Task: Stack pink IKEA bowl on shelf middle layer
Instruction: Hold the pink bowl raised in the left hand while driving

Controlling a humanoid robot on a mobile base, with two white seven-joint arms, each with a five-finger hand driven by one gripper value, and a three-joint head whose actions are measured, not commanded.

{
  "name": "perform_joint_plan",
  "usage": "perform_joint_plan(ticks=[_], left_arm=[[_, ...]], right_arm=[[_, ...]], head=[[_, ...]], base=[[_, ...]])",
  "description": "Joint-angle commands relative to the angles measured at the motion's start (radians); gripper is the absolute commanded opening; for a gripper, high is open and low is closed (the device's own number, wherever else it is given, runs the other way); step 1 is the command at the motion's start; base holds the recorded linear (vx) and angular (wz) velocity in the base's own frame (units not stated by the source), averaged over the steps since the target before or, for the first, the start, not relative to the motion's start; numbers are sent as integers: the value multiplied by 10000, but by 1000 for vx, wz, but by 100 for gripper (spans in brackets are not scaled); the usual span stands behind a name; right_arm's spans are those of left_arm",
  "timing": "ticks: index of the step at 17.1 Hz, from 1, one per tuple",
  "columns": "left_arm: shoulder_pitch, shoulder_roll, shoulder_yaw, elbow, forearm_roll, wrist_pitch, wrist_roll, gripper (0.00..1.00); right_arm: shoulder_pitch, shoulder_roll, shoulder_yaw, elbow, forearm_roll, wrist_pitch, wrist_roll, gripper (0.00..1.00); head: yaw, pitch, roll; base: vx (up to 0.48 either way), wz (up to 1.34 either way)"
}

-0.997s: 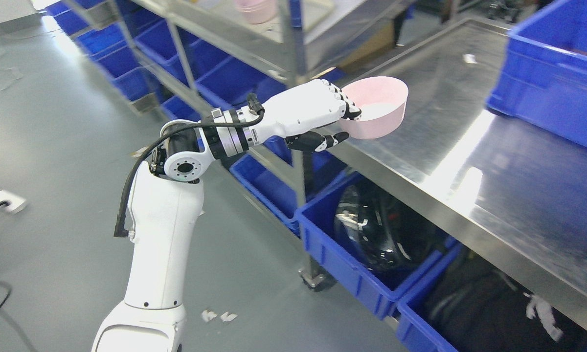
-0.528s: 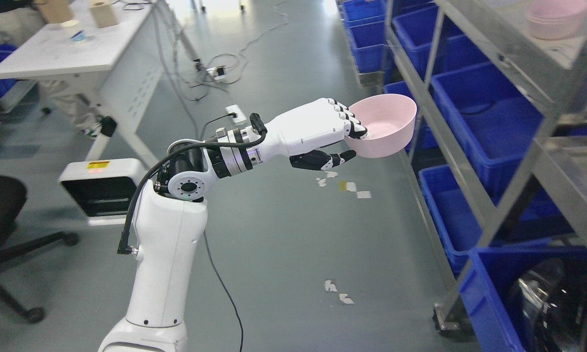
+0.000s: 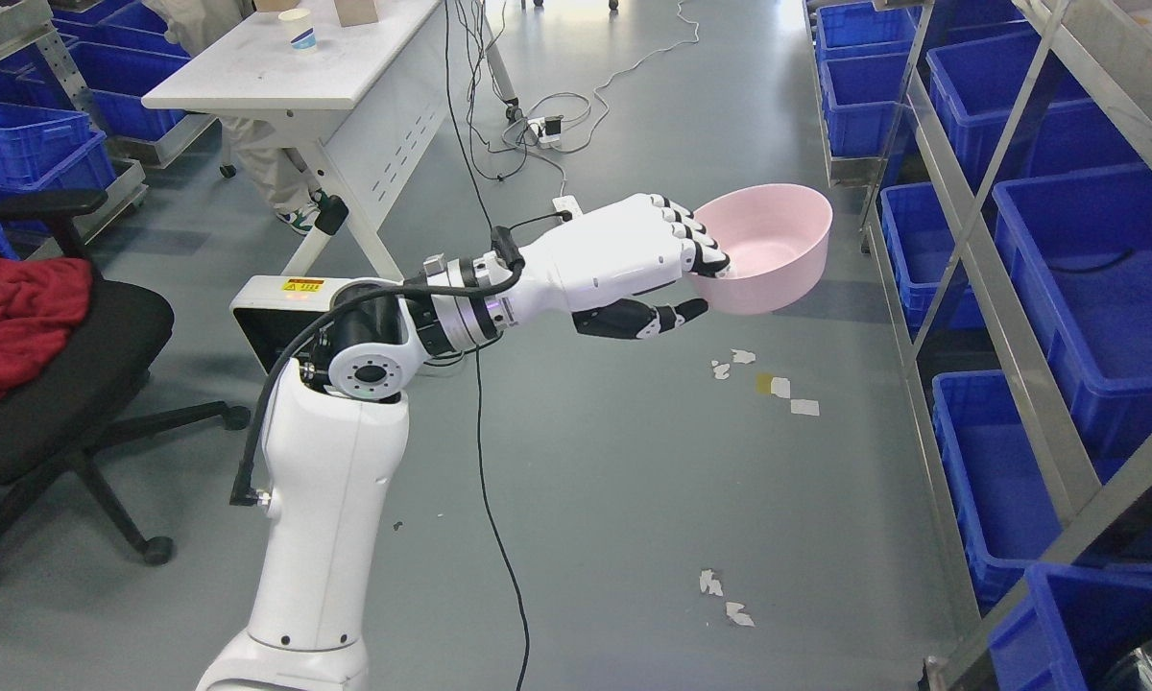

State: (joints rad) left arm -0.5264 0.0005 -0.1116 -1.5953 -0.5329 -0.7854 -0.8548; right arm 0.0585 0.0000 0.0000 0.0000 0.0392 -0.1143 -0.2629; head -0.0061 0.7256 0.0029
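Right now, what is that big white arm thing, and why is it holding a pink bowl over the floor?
That is a robot's left arm, and the picture comes from a camera on the robot's head, looking down. At the end of the arm is a white robot hand with black fingertips. It grips the rim of a round pink plastic bowl, fingers inside and thumb underneath. The bowl sits upright in the air above the grey floor. On the right stands a metal shelf rack full of blue plastic bins. On the left are a white table and a black office chair. The other arm is out of the picture.

Left arm outstretched — robot hand (image 3: 667, 264) palm-down, fingers curled, thumb beneath.
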Motion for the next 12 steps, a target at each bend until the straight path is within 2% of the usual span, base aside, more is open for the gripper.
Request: perform_joint_plan(ticks=[1,7,12], left_arm=[[17,170,11,-169,52,0,3,2],[33,170,42,-169,52,0,3,3],[33,170,57,-169,52,0,3,3]], right_arm=[[-2,-175,31,-175,-9,-7,6,100],[-2,-175,46,-175,6,-7,6,100],[-2,-175,46,-175,6,-7,6,100]], head=[[0,0,0],[0,0,0],[0,0,0]], base=[[64,1],[133,-47],[256,-226]])
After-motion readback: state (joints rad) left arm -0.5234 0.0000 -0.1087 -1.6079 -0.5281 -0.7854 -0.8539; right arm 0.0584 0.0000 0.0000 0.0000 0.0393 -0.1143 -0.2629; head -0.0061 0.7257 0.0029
